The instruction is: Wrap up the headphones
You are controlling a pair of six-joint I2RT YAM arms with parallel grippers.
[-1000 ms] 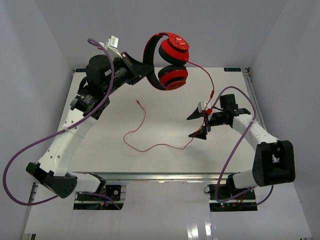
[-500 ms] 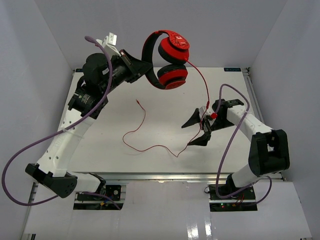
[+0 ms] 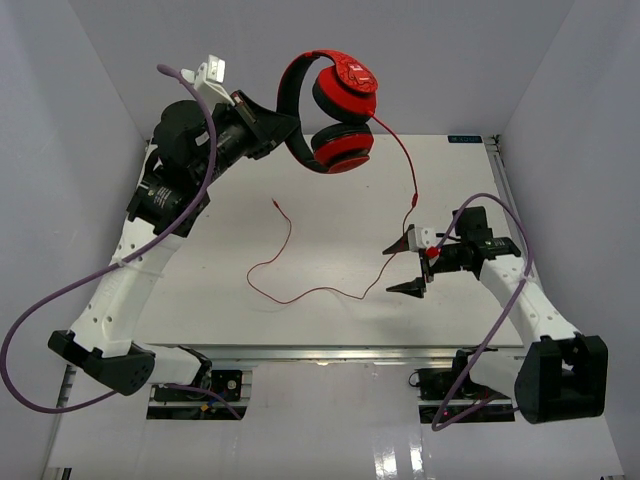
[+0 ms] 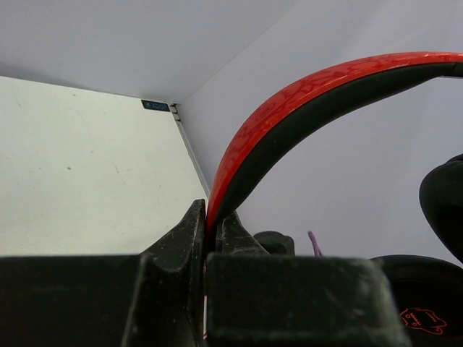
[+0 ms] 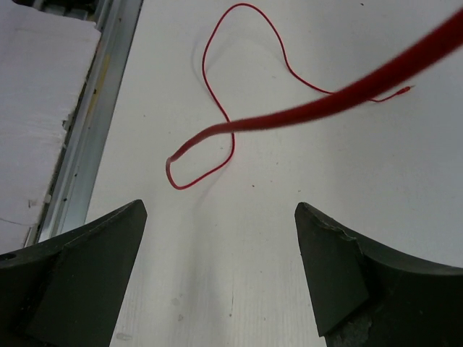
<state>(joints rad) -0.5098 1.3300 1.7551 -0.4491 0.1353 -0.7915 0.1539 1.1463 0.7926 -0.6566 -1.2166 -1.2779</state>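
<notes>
From its base at the near right corner, the right arm stretches inward over the right half of the table (image 3: 200,270). It is held low and nearly level, and the right gripper (image 3: 404,266) (image 5: 217,217) points toward the left edge with its fingers spread wide and nothing clamped. The thin red cord (image 3: 290,240) (image 5: 217,108) crosses just in front of those fingers; I cannot tell if it touches them. It loops along the table's middle, and its free end lies toward the far edge. The left arm rises steeply from the near left corner and bends right. The left gripper (image 3: 270,130) (image 4: 210,231) is pinched tight on the headband (image 4: 304,101). The headphones (image 3: 335,110) hang aloft above the far edge, ear cups (image 3: 345,95) stacked one over the other.
</notes>
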